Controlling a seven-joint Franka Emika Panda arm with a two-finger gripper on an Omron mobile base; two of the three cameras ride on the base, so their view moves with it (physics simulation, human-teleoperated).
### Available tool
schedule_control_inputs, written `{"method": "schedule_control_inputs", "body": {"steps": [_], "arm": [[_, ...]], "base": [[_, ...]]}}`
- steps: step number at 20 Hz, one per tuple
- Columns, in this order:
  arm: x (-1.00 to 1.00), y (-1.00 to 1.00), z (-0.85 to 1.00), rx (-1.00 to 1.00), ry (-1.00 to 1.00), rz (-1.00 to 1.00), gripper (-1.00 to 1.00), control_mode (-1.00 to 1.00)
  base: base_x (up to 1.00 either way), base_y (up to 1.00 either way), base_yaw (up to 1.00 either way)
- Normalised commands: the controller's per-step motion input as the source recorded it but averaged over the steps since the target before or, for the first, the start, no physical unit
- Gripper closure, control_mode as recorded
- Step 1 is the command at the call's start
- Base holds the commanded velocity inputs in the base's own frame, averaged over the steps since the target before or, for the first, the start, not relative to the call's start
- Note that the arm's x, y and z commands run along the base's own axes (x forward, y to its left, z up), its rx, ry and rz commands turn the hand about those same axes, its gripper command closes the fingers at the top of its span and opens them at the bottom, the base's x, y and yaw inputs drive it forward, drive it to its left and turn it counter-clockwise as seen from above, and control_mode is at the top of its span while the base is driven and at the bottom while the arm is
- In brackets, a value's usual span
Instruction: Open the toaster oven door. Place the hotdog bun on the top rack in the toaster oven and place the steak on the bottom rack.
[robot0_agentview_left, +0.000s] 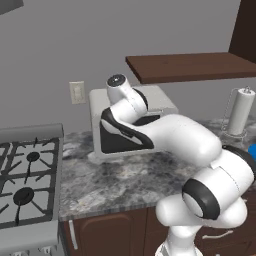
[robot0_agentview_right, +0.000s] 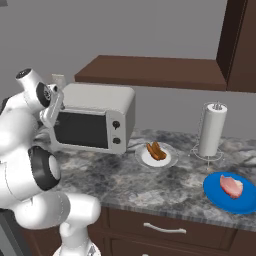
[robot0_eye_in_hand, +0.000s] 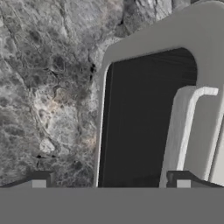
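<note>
White-grey toaster oven (robot0_agentview_right: 95, 117) at left centre of the right base frame, on the marbled tabletop (robot0_agentview_right: 150, 185); its door (robot0_agentview_right: 82, 130) is shut. Hand (robot0_eye_in_hand: 111, 183) at the door's upper left corner, fingers spread apart, gripping nothing. Hotdog bun (robot0_agentview_right: 156, 151) on a white dish (robot0_agentview_right: 145, 159) right of the oven. Steak (robot0_agentview_right: 231, 186) on a blue plate (robot0_agentview_right: 215, 195), lower right.

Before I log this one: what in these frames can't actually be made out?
- Racks: hidden in all views behind the shut, dark toaster oven door.
- Toaster oven front, left base view: largely blocked by the arm.
- Pincer, hand view: just the fingertips show; whether they touch the door handle can't be told.
- Steak: small, detail unclear.
- Hotdog bun: likewise small.
</note>
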Motion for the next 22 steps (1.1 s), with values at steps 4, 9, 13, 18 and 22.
{"method": "schedule_control_inputs", "body": {"steps": [4,9,13,18,22], "arm": [[0.37,0.12,-0.11,-0.17,0.00,0.00,-1.00,-1.00],[0.36,0.01,-0.10,-0.13,0.00,0.00,-1.00,-1.00],[0.31,0.00,-0.19,-0.05,0.00,0.00,-1.00,-1.00],[0.11,-0.02,-0.37,-0.01,0.02,-0.04,-1.00,-1.00],[0.00,-0.01,-0.48,0.00,0.08,-0.10,-1.00,-1.00]], "base": [[0.00,0.00,0.00],[0.00,0.00,0.00],[0.00,0.00,0.00],[0.00,0.00,0.00],[0.00,0.00,0.00]]}}
